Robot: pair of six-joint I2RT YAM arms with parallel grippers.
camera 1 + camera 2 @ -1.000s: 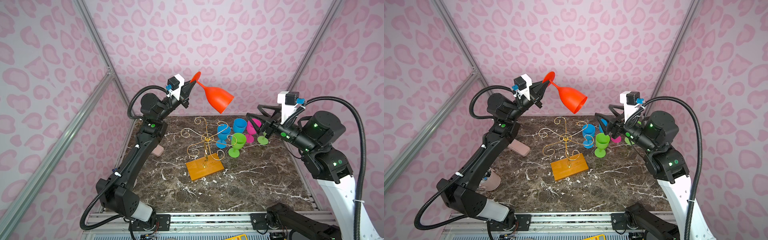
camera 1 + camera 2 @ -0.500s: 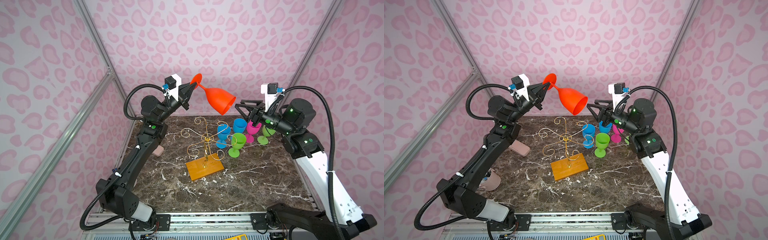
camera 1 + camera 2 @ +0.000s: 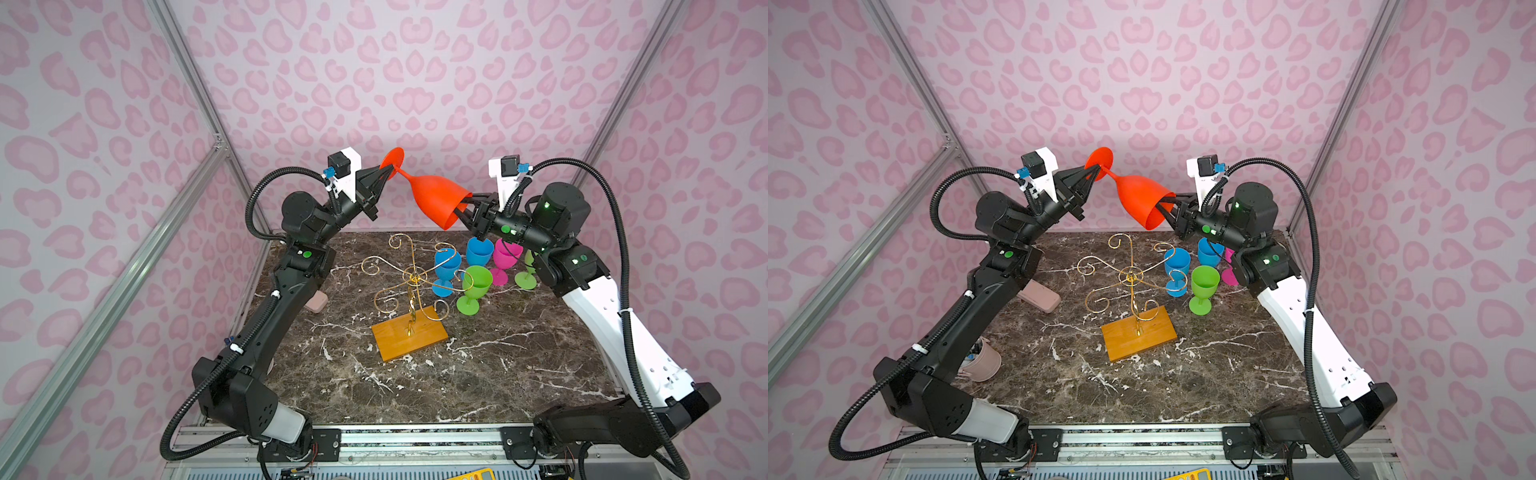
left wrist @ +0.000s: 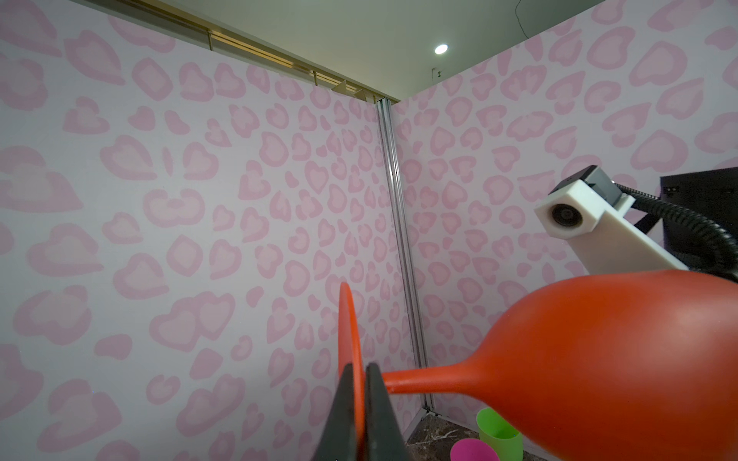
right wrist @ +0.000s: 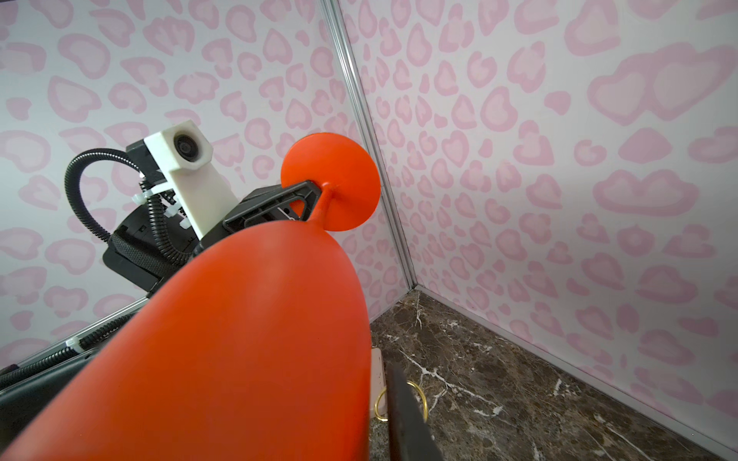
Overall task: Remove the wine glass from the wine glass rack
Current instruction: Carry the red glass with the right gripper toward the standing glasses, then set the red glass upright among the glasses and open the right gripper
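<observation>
Far left on the marble table (image 3: 457,374): pink case (image 3: 1038,296) lying flat beside the left arm; nearer the front, pink mug (image 3: 984,361), partly hidden behind that arm.

Higher up, well above the table: left gripper (image 3: 388,170). Pinches the thin round foot of the wine glass (image 3: 436,199), jaws pressed together with only the disc between them.

Next, the orange-red glass itself, in the air between both arms. Lies close to level, foot up and to the left, bowl lower and to the right, mouth turned toward the right arm. Hangs above and behind the wine glass rack (image 3: 409,338), well apart from every gold arm.

Below, mid-table: rack upright on its orange-brown wooden base.

Right of the bowl: right gripper (image 3: 462,212). Closes on the rim of the bowl, one finger outside the wall, the other reaching into the mouth.

Under that arm, just right of the rack: two blue glasses (image 3: 446,266), a green glass (image 3: 473,286), a pink glass (image 3: 505,257) and a lime glass (image 3: 524,283), all upright, the last mostly hidden.
</observation>
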